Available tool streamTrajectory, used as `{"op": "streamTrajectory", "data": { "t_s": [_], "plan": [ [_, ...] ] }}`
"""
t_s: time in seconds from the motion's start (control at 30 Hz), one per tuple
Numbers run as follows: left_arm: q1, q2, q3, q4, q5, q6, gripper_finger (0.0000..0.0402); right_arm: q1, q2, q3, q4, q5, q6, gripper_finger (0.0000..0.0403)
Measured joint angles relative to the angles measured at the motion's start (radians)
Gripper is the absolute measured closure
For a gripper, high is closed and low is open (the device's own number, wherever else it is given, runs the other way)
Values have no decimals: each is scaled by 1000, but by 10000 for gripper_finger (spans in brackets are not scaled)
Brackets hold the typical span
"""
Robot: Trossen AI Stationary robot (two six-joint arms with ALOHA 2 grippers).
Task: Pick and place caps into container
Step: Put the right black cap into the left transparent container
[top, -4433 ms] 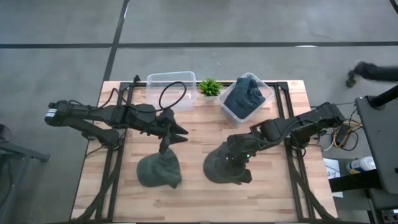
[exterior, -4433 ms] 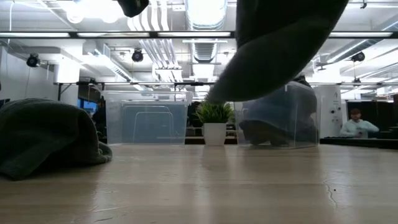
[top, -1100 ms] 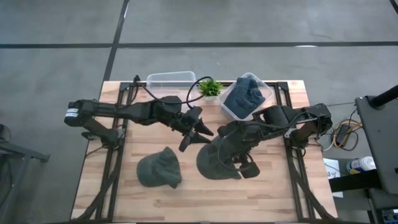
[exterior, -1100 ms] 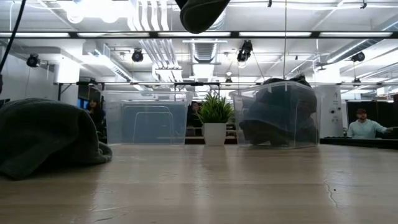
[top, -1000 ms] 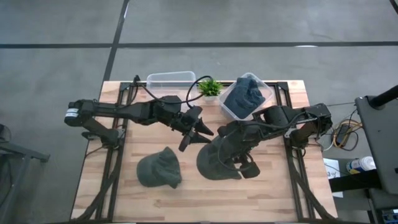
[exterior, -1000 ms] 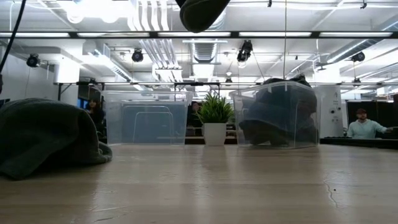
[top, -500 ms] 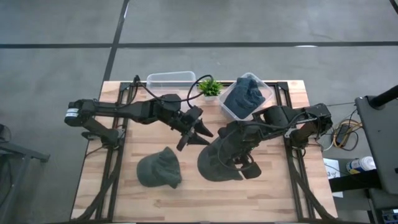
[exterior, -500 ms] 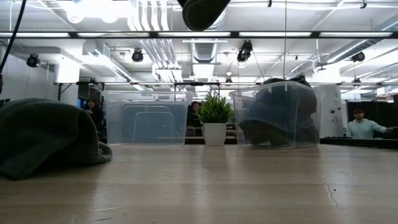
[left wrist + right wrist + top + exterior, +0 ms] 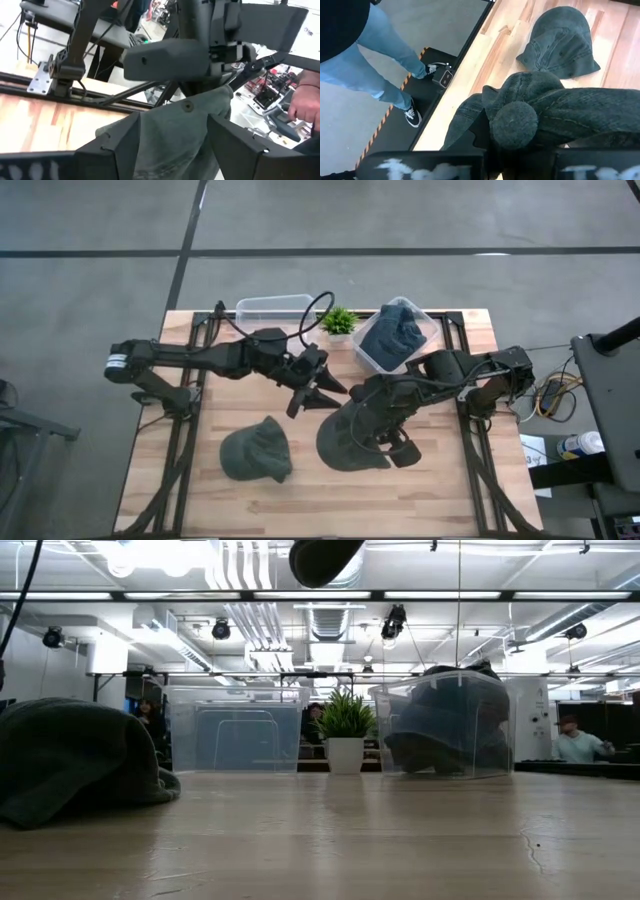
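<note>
Left gripper (image 9: 325, 392) spread, right gripper (image 9: 372, 430) clamped

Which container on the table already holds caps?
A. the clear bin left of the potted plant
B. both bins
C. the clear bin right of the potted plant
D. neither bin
C: in the high view the bin right of the potted plant is filled with dark blue caps, while the left bin looks empty.

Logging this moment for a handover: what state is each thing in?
left end effector: open, beside the held cap
right end effector: shut on the held cap
held cap: lifted off the table
loose cap: lying on the table, untouched
left container: empty
right container: holding blue caps
potted plant: upright
</note>
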Motion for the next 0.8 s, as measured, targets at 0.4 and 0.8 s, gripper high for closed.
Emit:
{"op": "streamTrajectory", "data": {
  "t_s": [0.4,0.8],
  "plan": [
    [-9,50,-1,32,66,39,148,0,0,0,1,-24,-15,394],
    [-27,61,-2,152,242,32,147,-9,-1,0,1,-21,-31,394]
  ]
}}
